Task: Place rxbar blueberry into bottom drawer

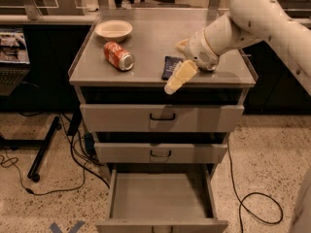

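The rxbar blueberry (169, 66), a flat dark navy bar, lies on the grey cabinet top near its front edge. My gripper (176, 64) hangs over the top just right of the bar, open. One cream finger (176, 77) reaches past the front edge beside the bar, and the other finger (181, 44) is behind it. The gripper holds nothing. The bottom drawer (160, 198) is pulled out below, with a bare grey interior. A green can is hidden behind my wrist.
A red can (119, 56) lies on its side at the left of the top. A pale bowl (113, 29) stands at the back left. The two upper drawers (162, 117) are shut. Cables (252, 203) lie on the floor on both sides.
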